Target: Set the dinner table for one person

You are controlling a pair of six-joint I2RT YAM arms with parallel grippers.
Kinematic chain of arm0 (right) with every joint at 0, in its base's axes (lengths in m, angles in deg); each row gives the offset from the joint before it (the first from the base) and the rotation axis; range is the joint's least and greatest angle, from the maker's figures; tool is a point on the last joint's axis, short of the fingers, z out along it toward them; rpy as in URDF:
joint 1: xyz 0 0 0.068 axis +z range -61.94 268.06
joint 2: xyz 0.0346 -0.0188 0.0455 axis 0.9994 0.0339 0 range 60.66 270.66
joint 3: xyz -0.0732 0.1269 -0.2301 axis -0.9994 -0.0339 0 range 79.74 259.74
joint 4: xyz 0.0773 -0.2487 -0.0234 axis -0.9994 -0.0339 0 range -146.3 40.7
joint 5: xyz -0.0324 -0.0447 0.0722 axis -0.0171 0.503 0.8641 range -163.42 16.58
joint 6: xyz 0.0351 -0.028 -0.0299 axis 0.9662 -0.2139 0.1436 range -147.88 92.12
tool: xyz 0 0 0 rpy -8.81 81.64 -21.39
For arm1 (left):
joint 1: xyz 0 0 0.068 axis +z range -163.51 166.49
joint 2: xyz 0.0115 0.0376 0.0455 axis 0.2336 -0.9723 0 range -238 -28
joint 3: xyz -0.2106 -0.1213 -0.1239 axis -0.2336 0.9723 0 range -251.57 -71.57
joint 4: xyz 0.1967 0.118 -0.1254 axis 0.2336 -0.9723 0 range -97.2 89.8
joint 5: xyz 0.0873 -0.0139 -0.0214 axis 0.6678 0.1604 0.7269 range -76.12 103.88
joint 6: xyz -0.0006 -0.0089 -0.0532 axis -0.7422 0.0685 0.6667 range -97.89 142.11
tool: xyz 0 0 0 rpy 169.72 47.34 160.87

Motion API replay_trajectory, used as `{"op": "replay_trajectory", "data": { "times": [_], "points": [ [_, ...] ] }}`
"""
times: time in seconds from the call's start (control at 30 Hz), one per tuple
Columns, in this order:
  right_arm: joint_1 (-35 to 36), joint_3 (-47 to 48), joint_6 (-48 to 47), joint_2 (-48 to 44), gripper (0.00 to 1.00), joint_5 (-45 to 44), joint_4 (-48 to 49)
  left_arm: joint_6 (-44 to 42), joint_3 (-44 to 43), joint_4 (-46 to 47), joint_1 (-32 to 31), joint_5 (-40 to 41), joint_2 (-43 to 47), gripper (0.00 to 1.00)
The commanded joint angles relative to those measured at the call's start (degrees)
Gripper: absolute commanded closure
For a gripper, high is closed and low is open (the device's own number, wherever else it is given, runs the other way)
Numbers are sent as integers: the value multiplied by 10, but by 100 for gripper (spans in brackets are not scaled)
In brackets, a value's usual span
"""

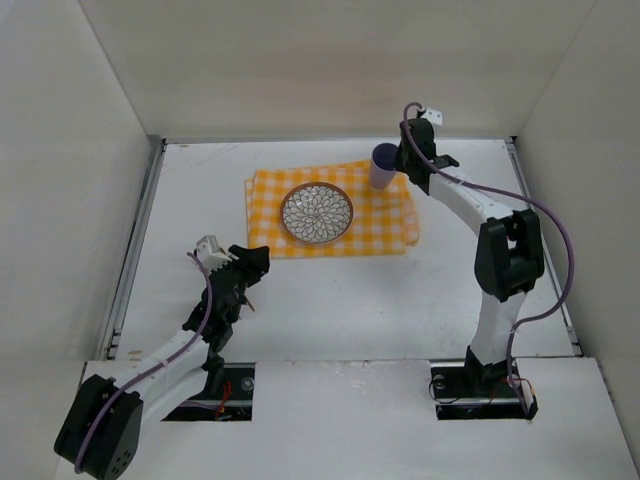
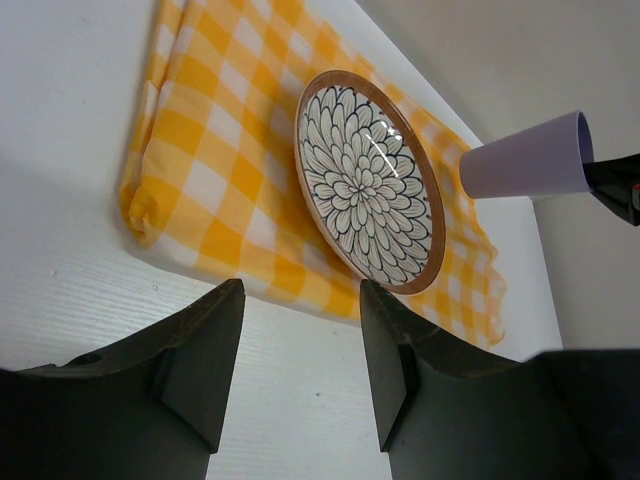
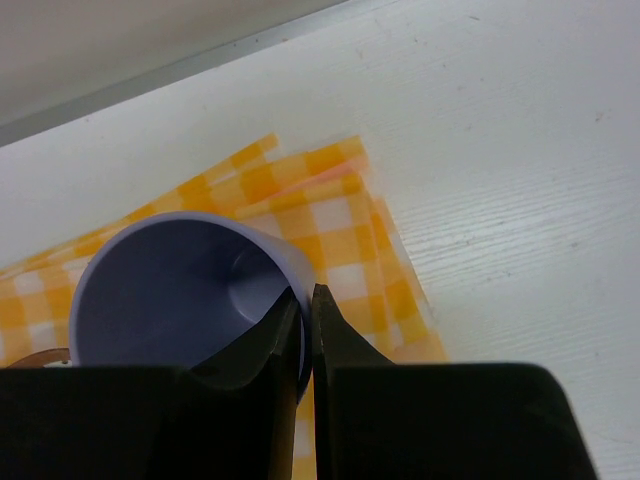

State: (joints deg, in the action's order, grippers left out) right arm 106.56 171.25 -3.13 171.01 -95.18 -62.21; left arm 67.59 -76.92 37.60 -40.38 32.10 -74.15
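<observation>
The white dinner table (image 1: 330,300) carries a yellow-and-white checked cloth (image 1: 270,195). A flower-patterned plate (image 1: 316,213) lies on the cloth's middle; it also shows in the left wrist view (image 2: 368,180). A lilac cup (image 1: 383,165) stands at the cloth's far right corner. My right gripper (image 3: 306,300) is shut on the cup's rim (image 3: 180,290), one finger inside, one outside. My left gripper (image 2: 300,350) is open and empty, low over the table near the cloth's front left edge (image 2: 200,200).
White walls enclose the table on the left, back and right. A metal rail (image 1: 135,240) runs along the left edge. The purple cable of the right arm (image 1: 555,230) loops out toward the right wall.
</observation>
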Motion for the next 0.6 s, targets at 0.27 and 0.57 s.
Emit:
{"op": "replay_trajectory", "data": {
  "times": [0.27,0.57],
  "points": [
    [0,82,-15,54,88,4,-26,-3,-5,28,10,1,-3,53],
    [2,104,-17,73,67,-6,-40,-6,-5,27,15,6,-7,53]
  ]
}}
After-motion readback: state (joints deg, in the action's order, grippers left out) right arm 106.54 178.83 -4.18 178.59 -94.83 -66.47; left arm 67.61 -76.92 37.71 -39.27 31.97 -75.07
